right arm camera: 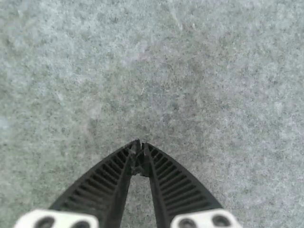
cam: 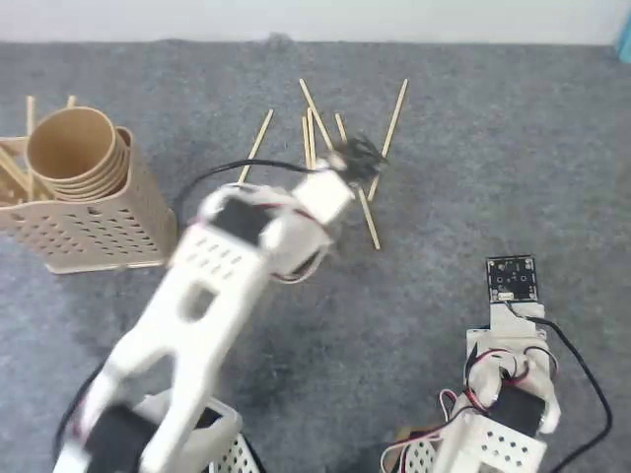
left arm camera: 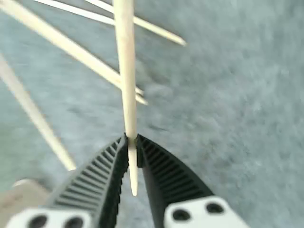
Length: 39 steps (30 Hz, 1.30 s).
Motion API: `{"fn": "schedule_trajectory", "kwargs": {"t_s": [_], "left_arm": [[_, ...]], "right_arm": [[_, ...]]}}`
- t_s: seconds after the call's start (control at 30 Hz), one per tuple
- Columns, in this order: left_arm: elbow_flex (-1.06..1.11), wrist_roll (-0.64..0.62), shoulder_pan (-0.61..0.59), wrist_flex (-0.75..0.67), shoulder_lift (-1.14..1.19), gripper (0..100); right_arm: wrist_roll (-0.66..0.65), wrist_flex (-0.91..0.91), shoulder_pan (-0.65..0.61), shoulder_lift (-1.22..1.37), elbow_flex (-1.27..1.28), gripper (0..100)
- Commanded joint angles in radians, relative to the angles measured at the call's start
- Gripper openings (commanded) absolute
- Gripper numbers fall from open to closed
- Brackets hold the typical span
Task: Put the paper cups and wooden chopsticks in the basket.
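Left gripper (left arm camera: 131, 139) has its fingers (left arm camera: 107, 168) pinched tight on one chopstick (left arm camera: 124, 71); you look mid-pickup, so lift and carry it to the basket (cam: 94, 236) at upper left.

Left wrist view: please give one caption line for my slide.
The left tool, shut on one wooden chopstick, with more chopsticks lying on the grey mat.

A grey felt surface (cam: 513, 148) meets a white wall (cam: 296, 20).
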<state>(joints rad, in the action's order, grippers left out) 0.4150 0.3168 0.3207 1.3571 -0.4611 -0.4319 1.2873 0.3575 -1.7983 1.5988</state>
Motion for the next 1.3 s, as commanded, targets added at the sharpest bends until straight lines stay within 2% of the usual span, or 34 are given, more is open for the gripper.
{"fn": "schedule_trajectory", "kwargs": {"t_s": [0.0,0.13,0.3,0.43,0.53,0.73,0.93,1.17,1.27], "left_arm": [[-0.005,-0.040,-0.117,0.003,-0.295,1],[-0.002,-0.040,-0.292,-0.071,-0.526,1],[0.012,-0.044,-0.569,-0.249,-0.697,1],[0.050,-0.184,-0.787,-0.445,-0.715,1],[0.105,-0.293,-0.893,-0.585,-0.715,1],[0.219,-0.394,-0.999,-0.802,-0.681,1],[0.225,-0.420,-1.046,-0.910,-0.488,1],[0.185,-0.414,-1.076,-0.959,-0.269,2],[0.193,-0.414,-1.076,-0.959,-0.239,6]], "right_arm": [[-0.017,-0.001,0.004,-0.016,-0.006,0.8],[-0.017,0.001,0.004,-0.016,-0.006,0.8],[-0.017,0.004,0.010,-0.016,-0.008,0.8],[-0.017,0.007,0.012,-0.016,-0.008,0.8],[-0.017,0.008,0.013,-0.016,-0.008,0.8],[-0.015,0.008,0.013,-0.016,-0.008,0.8],[-0.015,0.008,0.013,-0.016,-0.008,0.8],[-0.015,0.008,0.013,-0.016,-0.008,0.8],[-0.015,0.008,0.013,-0.016,-0.008,0.8]]}}
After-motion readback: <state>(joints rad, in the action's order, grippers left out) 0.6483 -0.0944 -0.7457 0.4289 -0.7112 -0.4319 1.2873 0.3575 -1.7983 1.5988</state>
